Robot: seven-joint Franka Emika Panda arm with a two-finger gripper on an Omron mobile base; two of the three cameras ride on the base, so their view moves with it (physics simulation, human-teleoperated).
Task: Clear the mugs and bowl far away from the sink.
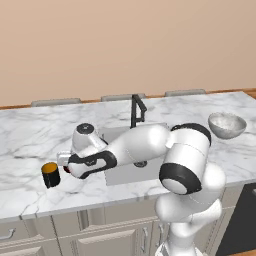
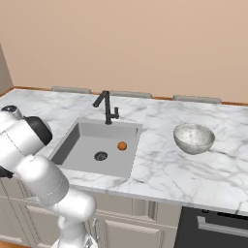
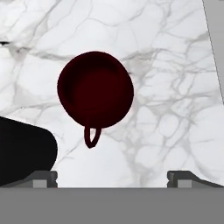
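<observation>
From the hand view you look straight down into the dark red mug: a round, smooth cup with a thin loop handle, standing upright on the white, grey-veined marble counter. The gripper hangs above it with its jaws spread wide and nothing between them; the two finger tips sit far apart at the bottom of that view. A black curved shape at the lower left there is most likely the black mug, though you cannot confirm it from that angle.

The left base view gives you what the hand view cannot: the black mug, a plain cylinder with an orange-yellow inside, stands near the counter's front edge, left of the sink, with the hand just right of it. A sliver of the red mug shows beside the hand.

The right base view opens up the sink basin: grey, rectangular, with a round dark drain, a small orange ball and the angular black tap. The bowl, wide, shallow and marbled whitish-grey, sits on the counter right of the sink.
</observation>
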